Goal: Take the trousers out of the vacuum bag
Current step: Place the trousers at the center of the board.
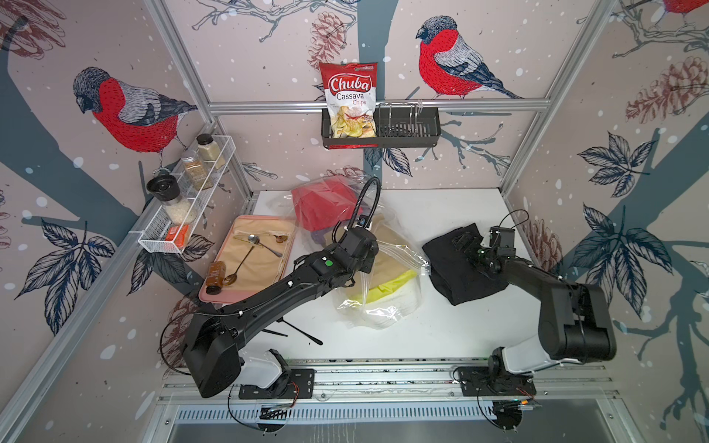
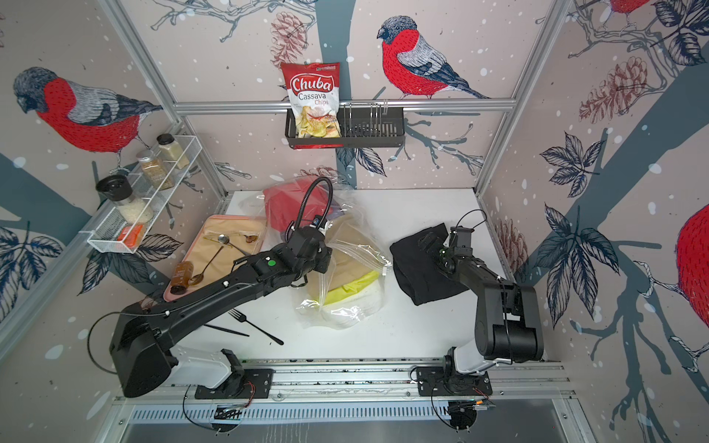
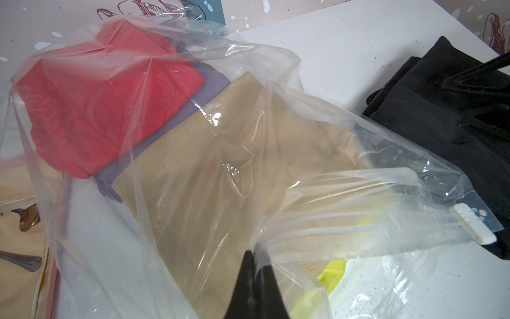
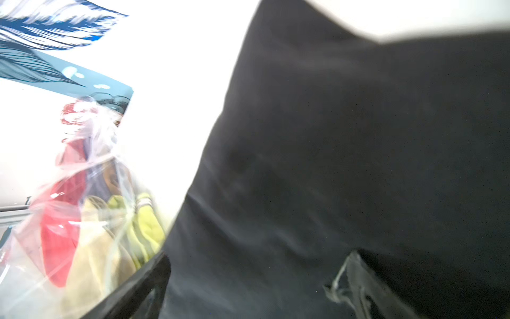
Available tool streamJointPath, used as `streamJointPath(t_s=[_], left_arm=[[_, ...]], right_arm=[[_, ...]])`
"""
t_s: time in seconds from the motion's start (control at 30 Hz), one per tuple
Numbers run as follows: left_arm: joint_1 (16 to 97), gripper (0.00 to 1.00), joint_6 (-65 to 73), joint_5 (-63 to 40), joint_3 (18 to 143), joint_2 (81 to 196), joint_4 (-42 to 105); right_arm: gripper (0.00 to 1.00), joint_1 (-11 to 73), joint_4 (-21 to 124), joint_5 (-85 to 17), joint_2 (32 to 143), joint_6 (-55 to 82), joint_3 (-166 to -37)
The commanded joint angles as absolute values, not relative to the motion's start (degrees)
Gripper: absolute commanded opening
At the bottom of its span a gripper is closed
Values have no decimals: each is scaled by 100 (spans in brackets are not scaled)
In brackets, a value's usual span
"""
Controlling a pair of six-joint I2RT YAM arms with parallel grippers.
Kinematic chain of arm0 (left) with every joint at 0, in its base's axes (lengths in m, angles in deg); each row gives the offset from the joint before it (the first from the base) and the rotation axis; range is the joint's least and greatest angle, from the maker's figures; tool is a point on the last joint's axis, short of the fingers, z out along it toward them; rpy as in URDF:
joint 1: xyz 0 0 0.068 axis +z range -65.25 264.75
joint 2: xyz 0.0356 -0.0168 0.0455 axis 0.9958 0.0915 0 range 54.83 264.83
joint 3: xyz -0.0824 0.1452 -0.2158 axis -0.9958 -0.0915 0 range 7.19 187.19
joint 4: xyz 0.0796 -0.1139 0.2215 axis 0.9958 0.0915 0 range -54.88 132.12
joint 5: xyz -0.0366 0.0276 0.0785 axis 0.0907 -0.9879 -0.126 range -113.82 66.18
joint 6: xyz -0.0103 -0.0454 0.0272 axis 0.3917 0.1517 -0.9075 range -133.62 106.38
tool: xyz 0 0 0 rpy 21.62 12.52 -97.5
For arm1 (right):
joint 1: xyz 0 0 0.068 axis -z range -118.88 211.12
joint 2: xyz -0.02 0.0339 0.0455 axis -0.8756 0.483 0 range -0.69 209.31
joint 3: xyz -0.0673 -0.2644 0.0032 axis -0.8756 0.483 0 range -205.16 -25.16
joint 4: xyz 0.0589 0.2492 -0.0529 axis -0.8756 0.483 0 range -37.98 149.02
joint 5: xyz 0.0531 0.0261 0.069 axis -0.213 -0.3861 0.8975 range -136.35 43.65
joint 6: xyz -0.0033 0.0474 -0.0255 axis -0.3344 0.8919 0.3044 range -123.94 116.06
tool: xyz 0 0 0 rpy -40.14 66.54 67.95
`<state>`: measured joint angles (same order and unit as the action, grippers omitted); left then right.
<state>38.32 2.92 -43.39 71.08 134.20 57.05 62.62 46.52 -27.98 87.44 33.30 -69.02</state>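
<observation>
The closed left pincer (image 3: pixel 254 255) pinches the vacuum bag (image 3: pixel 345 182) to hold its mouth open. The right pincer (image 1: pixel 464 241) gapes empty over the black trousers (image 1: pixel 449 272), centre right.

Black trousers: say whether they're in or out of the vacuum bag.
Out. The black trousers lie on the white table beside the vacuum bag, cloth bare in both top views.

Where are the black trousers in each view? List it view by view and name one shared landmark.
In both top views: black trousers on the table, on the robot's right of the vacuum bag.
Left wrist: beyond the bag's white zip slider, trousers at.
Right wrist: close up, filling most of the picture.
Shared landmark: the vacuum bag.
</observation>
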Motion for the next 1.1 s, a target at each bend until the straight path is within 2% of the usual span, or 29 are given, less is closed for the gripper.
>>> streamJointPath(t_s=[0.0,0.07,0.3,0.57,0.77,1.07], left_arm=[[3832,0,307,-4439,7140,13410,5639],[3828,0,303,-4422,7173,13421,5657],[3831,0,300,-4412,7227,13436,5643],[3835,0,248,-4461,7246,13419,5688],[3835,0,247,-4427,7316,13467,5702],[3835,0,269,-4471,7289,13436,5767]], right_arm=[[100,6232,4786,-3096,8906,2907,-7207],[100,6171,4971,-3233,8872,2662,-7294],[100,5238,5746,-5069,8137,1911,-7253],[100,4936,6398,-5834,7801,1873,-6773],[100,4811,6564,-6173,8410,1894,-6999],[100,4837,6432,-6481,9794,1643,-8024]])
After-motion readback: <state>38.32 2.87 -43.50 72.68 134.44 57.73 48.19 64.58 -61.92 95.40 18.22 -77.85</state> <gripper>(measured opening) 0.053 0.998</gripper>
